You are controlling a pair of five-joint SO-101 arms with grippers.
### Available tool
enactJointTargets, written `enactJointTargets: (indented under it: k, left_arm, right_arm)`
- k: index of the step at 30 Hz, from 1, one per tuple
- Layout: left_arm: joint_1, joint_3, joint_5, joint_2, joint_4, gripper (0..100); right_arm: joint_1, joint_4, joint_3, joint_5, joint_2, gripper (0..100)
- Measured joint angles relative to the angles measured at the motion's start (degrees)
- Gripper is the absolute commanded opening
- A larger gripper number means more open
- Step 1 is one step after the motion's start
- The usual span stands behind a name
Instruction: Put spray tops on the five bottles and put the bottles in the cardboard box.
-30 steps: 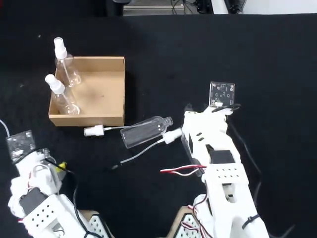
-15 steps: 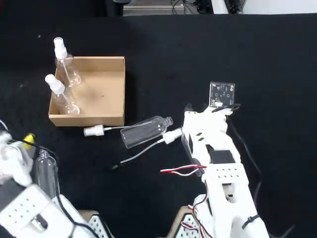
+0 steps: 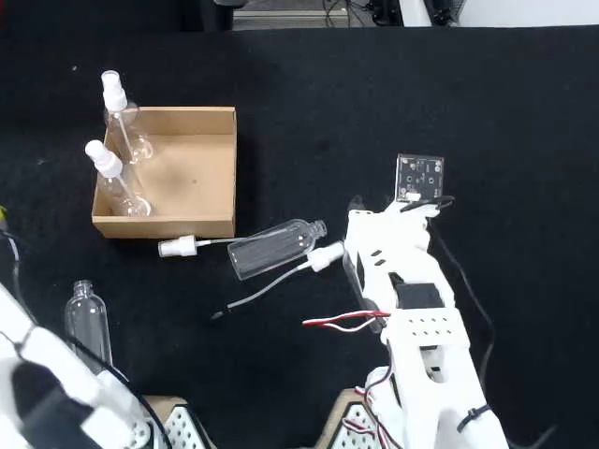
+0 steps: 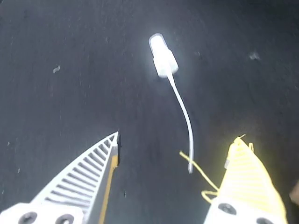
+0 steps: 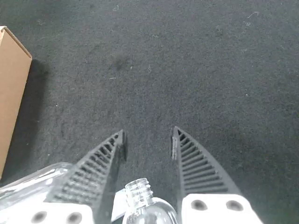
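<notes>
In the cardboard box stand two clear bottles with spray tops. In front of the box lies a topless bottle with two loose spray tops beside it. Another topless bottle lies on its side at the front left, next to the left arm. My left gripper is open above a spray top that lies on the table with its tube. My right gripper is open over bare table, with a threaded bottle neck near its finger bases.
The table is covered in black cloth. The right arm stands right of the lying bottle. The box's corner lies off to one side of the right gripper. Cables trail from both arms.
The left arm has swung toward the table's left edge, uncovering the lying topless bottle it stood over. The right arm has not moved.
</notes>
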Motion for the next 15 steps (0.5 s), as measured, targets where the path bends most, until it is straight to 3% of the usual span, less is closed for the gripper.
enactJointTargets:
  k: [7,15]
  left_arm:
    - [0.00,-12.22,3.34,18.81,-6.95,35]
    - [0.18,-35.25,8.62,42.29,-2.11,35]
  right_arm:
    - [0.00,0.00,0.00,0.00,0.00,14.1]
    - [0.00,0.00,0.00,0.00,0.00,14.1]
